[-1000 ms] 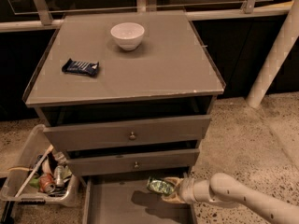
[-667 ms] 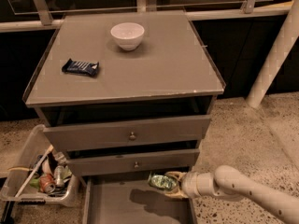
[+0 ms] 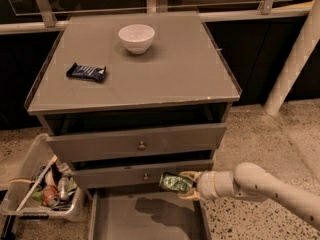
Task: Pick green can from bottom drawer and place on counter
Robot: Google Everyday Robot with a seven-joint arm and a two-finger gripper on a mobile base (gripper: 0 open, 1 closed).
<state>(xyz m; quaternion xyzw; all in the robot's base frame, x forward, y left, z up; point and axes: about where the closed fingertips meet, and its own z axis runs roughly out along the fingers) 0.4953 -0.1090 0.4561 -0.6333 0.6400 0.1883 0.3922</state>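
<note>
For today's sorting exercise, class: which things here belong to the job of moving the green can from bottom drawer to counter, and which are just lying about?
Job: green can, held in the gripper over the bottom drawer; counter.
Lying about: white bowl, dark snack wrapper, floor bin of rubbish.

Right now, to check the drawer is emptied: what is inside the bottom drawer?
The bottom drawer shows bare floor with only a shadow; its front is cut off from view. The gripper holds the green can above it.
</note>
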